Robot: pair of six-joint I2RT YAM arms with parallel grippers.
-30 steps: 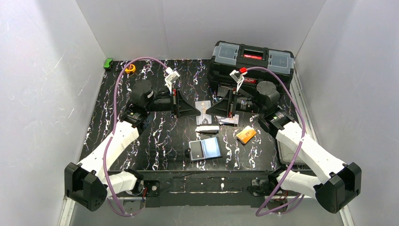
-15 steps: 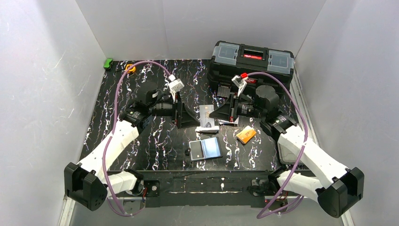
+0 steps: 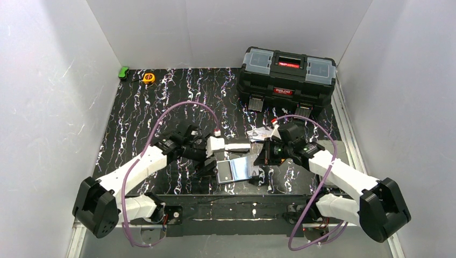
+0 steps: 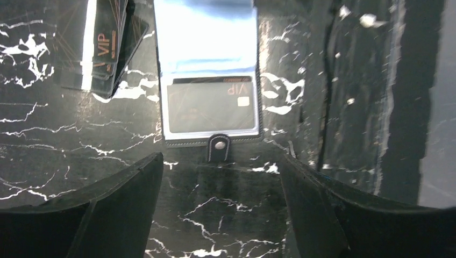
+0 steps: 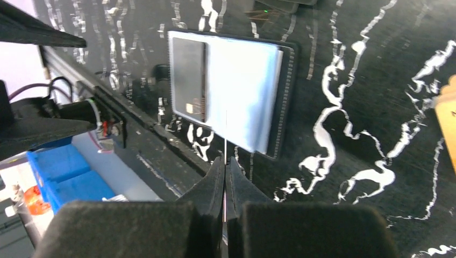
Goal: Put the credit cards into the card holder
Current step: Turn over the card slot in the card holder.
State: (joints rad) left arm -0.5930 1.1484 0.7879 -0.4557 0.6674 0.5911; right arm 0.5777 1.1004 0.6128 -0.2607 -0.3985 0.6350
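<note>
The card holder (image 3: pixel 235 169) lies open and flat on the bench (image 3: pixel 161 107), near the front edge, between the two arms. Its shiny sleeves face up, and one dark card (image 4: pixel 211 110) already sits in the sleeve next to the clasp tab (image 4: pixel 219 146).

The right tool (image 5: pixel 225 164) is pressed together on a thin card (image 5: pixel 225 140). This card shows only as a pale line between the fingers, because it is seen from its edge. The tool hovers just beside the holder, I think in order to bring the card level with the mouth of a sleeve.

The left tool (image 4: pixel 220 177) is spread wide and holds nothing. It stands just in front of the clasp side, probably ready to press the holder down so that it does not slide.

A stack of cards (image 4: pixel 107 43) waits just beside the holder, and an orange card (image 5: pixel 446 113) lies further to the right.
</note>
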